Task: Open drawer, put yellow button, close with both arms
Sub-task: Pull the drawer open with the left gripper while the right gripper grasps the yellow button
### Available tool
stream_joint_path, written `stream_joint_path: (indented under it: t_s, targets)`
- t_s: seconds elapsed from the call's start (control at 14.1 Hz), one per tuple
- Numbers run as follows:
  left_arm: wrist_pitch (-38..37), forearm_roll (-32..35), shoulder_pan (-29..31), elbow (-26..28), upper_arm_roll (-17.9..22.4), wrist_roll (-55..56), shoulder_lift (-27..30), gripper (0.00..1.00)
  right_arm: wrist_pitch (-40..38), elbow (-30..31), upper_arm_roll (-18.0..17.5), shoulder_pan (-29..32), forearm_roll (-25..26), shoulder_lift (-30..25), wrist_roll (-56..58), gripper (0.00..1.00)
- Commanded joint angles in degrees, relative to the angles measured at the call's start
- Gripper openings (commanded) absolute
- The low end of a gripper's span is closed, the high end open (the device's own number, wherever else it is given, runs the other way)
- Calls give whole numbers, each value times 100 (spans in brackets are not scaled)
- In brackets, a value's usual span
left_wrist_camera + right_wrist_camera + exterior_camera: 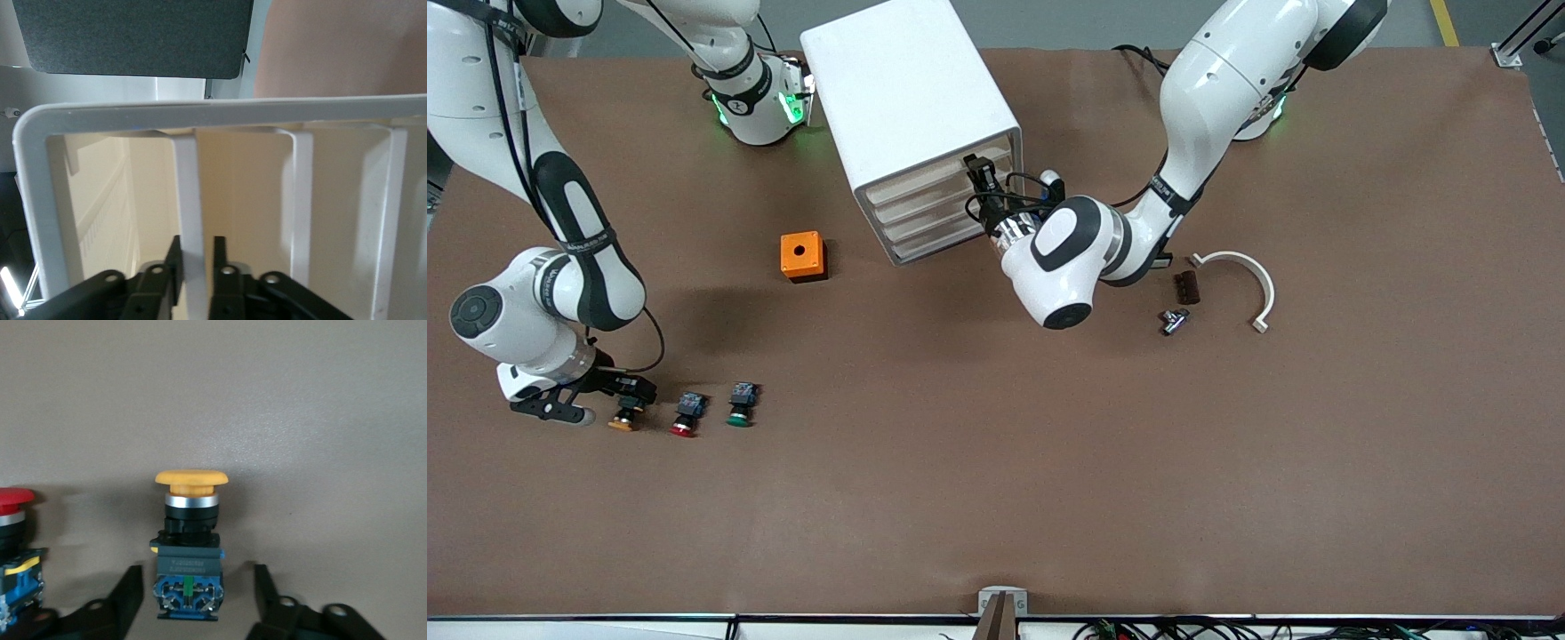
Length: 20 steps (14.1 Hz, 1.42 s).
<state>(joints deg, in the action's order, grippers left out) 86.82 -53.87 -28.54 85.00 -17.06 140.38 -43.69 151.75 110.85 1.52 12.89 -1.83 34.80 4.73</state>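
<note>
The white cabinet (907, 89) stands at the robots' side of the table, and its uppermost drawer (934, 172) is closed. My left gripper (979, 176) is at that drawer's front; in the left wrist view it (197, 250) is closed narrowly on the drawer's white lip (188, 187). The yellow button (624, 417) lies on the table toward the right arm's end. My right gripper (633, 393) is open and low at it. In the right wrist view the gripper (198, 570) straddles the button's (190, 533) bluish rear block without touching it.
A red-capped button (686, 416) lies beside the yellow one, also in the right wrist view (13, 520), then a green-capped one (740, 405). An orange box (803, 256) sits near the cabinet. A white curved piece (1240, 284), a brown part (1186, 286) and a metal part (1174, 320) lie toward the left arm's end.
</note>
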Motion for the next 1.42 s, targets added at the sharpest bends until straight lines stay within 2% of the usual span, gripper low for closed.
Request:
stream_joint_path:
  t_s: [0.0,0.35,0.5,0.64,0.78,0.85,0.92,1.06,1.14,1.35]
  targets:
    - [-25,-63,41,-220,89,43,-69,0,-49,-81,-55,4,-72,18,-68,0]
    - [-16,-53,409,-729,641,-430,-78,0,-214,-187,-64,-58,-72,-104,-156,0]
    - [88,-80,664,-800,739,-712,-78,0,-888,-187,-73,-171,-72,-489,-680,0]
    - [255,-80,762,-897,748,-810,-78,0,-1889,-187,-73,-435,-72,-1042,-1391,0]
    - [440,-80,858,-985,757,-862,-95,0,-2839,-187,-82,-917,-80,-1701,-2489,0]
    - [484,-80,928,-977,757,-933,-95,3,-3235,-187,-82,-1206,-124,-2035,-3129,0]
    - [485,-80,938,-977,757,-951,-87,20,-3509,-187,-82,-1505,-211,-2317,-3623,0]
    - [476,-62,947,-977,765,-942,-60,82,-3949,-187,-82,-2086,-475,-2792,-4687,0]
    - [458,-28,947,-968,766,-942,-52,100,-4055,-187,-82,-2341,-528,-2933,-5127,0]
    - [450,78,1139,-1003,766,-994,-8,100,-4092,-187,-82,-3377,-538,-3180,-6892,0]
